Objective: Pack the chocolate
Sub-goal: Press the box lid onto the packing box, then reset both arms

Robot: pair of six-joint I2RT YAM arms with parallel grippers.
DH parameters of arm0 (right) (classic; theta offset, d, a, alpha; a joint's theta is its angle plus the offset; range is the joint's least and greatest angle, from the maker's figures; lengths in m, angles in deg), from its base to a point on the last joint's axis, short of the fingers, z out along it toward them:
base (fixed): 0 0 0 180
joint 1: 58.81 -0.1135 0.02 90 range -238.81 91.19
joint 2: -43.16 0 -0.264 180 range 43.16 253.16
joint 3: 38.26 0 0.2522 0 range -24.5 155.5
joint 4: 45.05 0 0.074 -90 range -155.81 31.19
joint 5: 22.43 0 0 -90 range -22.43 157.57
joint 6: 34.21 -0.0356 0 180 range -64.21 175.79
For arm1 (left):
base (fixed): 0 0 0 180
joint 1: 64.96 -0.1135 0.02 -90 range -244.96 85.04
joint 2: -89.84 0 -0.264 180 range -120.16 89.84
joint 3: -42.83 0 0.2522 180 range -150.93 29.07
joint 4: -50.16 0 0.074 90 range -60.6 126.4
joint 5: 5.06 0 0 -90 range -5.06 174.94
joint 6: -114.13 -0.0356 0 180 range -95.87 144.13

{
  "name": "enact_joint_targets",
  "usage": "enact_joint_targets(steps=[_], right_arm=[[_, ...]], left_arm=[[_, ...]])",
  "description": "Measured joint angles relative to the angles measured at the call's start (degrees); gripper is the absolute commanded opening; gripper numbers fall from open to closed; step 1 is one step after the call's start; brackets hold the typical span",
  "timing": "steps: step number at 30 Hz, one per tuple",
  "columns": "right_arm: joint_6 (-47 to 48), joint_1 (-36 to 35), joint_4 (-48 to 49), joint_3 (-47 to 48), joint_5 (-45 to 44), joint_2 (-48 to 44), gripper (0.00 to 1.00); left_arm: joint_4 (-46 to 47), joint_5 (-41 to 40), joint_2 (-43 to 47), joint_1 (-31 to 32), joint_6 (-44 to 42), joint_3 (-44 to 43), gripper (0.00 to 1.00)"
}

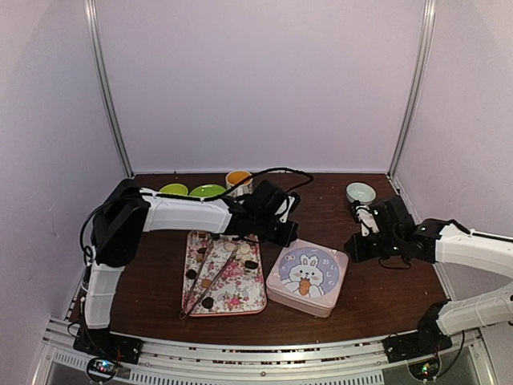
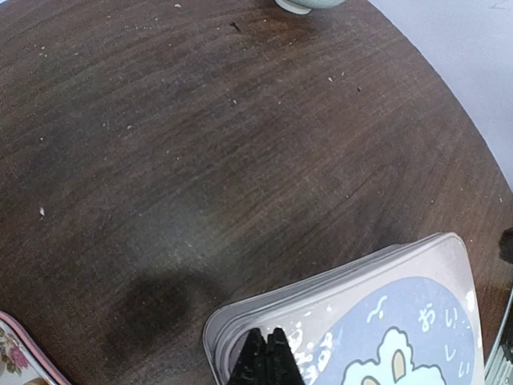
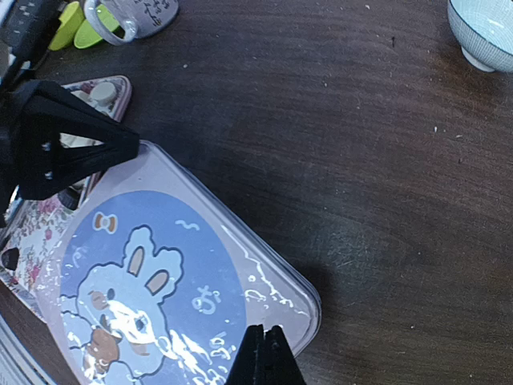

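Observation:
Several small pieces of chocolate (image 1: 251, 264), dark and tan, lie on a floral tray (image 1: 240, 301) beside metal tongs (image 1: 215, 275). To the tray's right sits a closed pink tin (image 1: 307, 277) with a rabbit on its lid. My left gripper (image 1: 287, 237) is shut and empty, its tips (image 2: 267, 338) just over the tin's (image 2: 401, 321) far left corner. My right gripper (image 1: 353, 245) is also shut and empty, its tips (image 3: 264, 335) over the tin's (image 3: 160, 281) right corner. In the right wrist view a pale chocolate (image 3: 102, 92) shows on the tray (image 3: 120, 84), behind the left gripper's black fingers (image 3: 68, 148).
Two green bowls (image 1: 191, 190) and an orange-filled mug (image 1: 239, 179) stand at the back left behind the left arm. A pale blue bowl (image 1: 361, 192) stands at the back right, close to the right arm. Dark wooden table (image 2: 200, 144) lies between them.

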Motion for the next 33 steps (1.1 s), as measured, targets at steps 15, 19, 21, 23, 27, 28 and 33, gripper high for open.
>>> enact_joint_targets(steps=[15,19,21,23,27,28,33], right_arm=[[2.23,2.32,2.43,-0.50,0.33,3.74,0.00],[4.37,2.56,4.04,-0.37,-3.87,-6.05,0.00],[4.83,2.62,5.25,-0.57,-4.96,-8.76,0.00],[5.44,2.64,6.73,-1.42,-6.21,-12.76,0.00],[6.43,2.89,10.03,-3.85,-8.70,-20.00,0.04],[6.67,2.89,10.69,-4.42,-9.38,-21.55,0.04],[8.50,2.91,13.22,-5.57,-12.48,-26.64,0.29]], left_arm=[[-3.93,-1.68,3.13,-0.13,1.07,2.47,0.00],[-5.35,-5.44,12.81,-0.09,1.01,8.66,0.04],[-4.96,-8.83,19.39,-0.11,0.96,12.94,0.06],[-3.82,-12.79,26.88,-0.11,0.79,18.38,0.09],[-1.14,-19.74,38.29,-0.11,0.04,26.97,0.16],[-0.76,-21.03,40.15,-0.11,-0.28,28.44,0.17],[-1.49,-27.41,46.88,-0.11,-3.23,32.41,0.26]])
